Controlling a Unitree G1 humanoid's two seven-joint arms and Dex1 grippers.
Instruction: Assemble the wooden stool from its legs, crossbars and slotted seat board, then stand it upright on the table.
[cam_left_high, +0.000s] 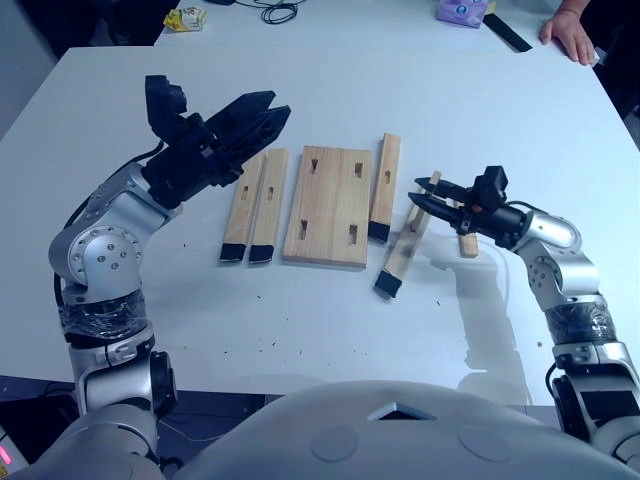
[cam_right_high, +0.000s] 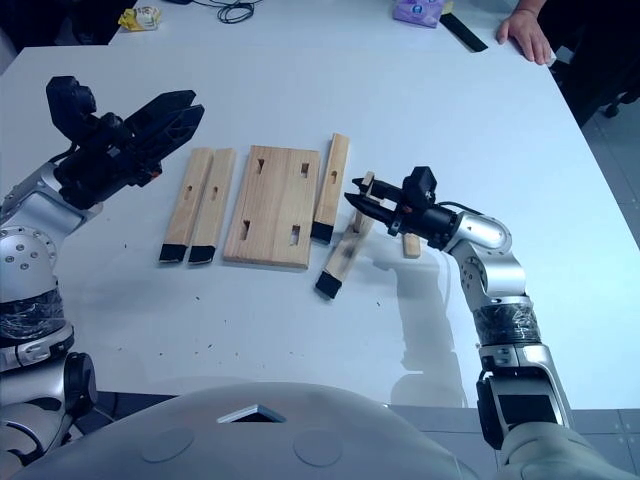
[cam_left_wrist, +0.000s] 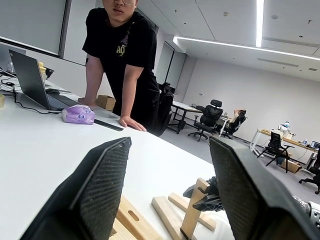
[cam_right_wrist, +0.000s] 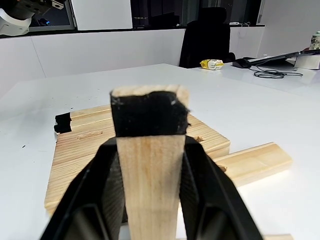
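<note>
Where the right claw (cam_left_high: 418, 192) clamps shut on a crossbar standing in a slanting leg (cam_left_high: 400, 258), that leg's black-tipped end lies nearer than the claw, low over the worktop (cam_left_high: 300, 320). To that claw's left the slotted seat board (cam_left_high: 328, 205) lies flat. Farther left, the left claw (cam_left_high: 266, 110) hangs half open above a pair of legs (cam_left_high: 243, 205), holding nothing.

Head stereo pair looking down over whole table (cam_left_high: 420, 100), wrist cameras low, close, sharing the upright crossbar (cam_right_wrist: 150, 165)

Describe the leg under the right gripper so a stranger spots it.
On the white table, find the slotted seat board. Right of it is a black-tipped leg. Unlike the three legs parallel to the board, it slants, the crossbar standing in it pinched in the right gripper.
</note>
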